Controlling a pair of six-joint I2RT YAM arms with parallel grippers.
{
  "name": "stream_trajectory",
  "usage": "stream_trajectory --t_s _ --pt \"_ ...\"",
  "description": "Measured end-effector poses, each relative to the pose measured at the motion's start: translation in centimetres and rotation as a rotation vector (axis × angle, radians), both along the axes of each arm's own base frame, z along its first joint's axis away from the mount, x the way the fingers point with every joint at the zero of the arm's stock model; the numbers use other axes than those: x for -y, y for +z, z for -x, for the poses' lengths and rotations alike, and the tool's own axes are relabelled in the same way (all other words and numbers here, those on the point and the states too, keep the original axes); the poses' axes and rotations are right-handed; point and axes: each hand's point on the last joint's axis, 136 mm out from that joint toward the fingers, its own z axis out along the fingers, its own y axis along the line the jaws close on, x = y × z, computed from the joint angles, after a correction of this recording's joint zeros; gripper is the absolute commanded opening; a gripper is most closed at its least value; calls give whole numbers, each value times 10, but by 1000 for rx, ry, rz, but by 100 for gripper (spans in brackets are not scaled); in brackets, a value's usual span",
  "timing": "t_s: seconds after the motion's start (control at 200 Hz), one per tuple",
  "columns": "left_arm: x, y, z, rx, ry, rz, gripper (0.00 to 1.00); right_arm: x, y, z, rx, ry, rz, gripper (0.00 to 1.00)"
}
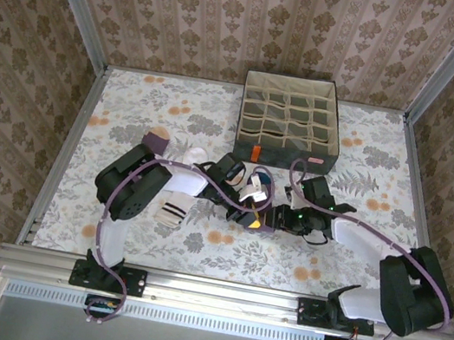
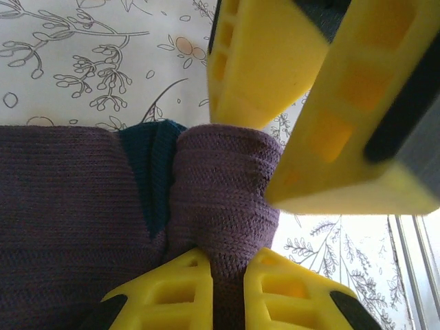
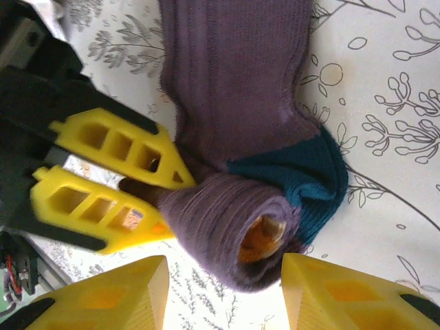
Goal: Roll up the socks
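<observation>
One purple sock (image 3: 234,89) with a teal heel lies near the middle of the worktop (image 1: 132,109), a little toward its near edge. It is half rolled: the roll shows an orange core, and the unrolled length stretches flat away from it. The left end effector (image 2: 228,267) is clenched on the roll, pinching it across its width. The right end effector (image 3: 225,271) stands released, fingers spread either side of the roll's open end. Rolling further likely means turning toward the flat length; the left arm has the hold.

Floral table (image 1: 133,101) with grey grid box (image 1: 286,157) (far side), white striped sock (image 1: 172,211), part-rolled purple sock (image 3: 234,82)
</observation>
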Motion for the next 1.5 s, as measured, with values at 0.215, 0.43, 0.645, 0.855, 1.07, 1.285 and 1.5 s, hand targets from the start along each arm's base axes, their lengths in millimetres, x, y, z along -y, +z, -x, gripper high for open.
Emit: stream_trajectory --t_s 0.215,0.43,0.645,0.855,1.07,1.285,1.5 --pt "0 -1 1 -26 -3 -14 4 -9 -11 -2 -25 26 -16 33" --pt "1 -3 0 -1 -8 -51 17 -12 -12 -1 -43 28 -28 7" --pt "-12 3 8 196 -18 -39 26 -11 -16 1 -80 10 -29 4" --pt "-39 16 19 490 2 -18 30 -12 -18 2 -123 10 -30 3" --pt "-31 21 44 862 -78 4 36 -12 -18 1 -154 8 -18 3" --pt "-23 3 30 1021 -92 -69 38 -12 -19 2 -176 11 -13 2" --pt "-9 -7 12 1066 -72 -108 30 -11 -19 1 -184 6 -14 3"
